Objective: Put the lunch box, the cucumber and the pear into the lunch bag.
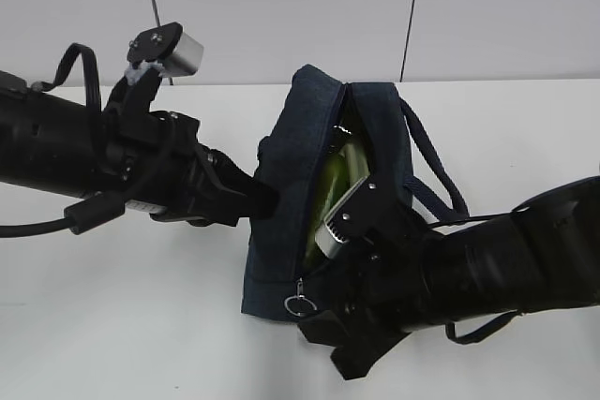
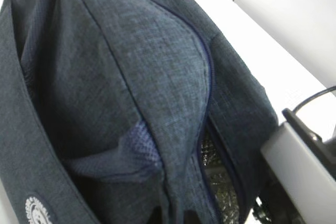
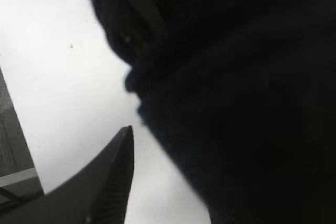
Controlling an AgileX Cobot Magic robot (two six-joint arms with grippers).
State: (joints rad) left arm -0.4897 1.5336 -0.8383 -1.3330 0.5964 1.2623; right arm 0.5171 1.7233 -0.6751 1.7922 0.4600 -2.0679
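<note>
I have the left gripper pinched shut on the soft, floppy lunch bag mid-tabletop, while the right gripper sits half-open at its mouth, its hold unclear.

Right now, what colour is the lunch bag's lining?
Silver quilted foil lining, seen through the zipper gap; left wrist view shows it best.

One lunch bag — two end effectors, one table.

exterior slanting down, wrists near lunch bag, perhaps
</note>
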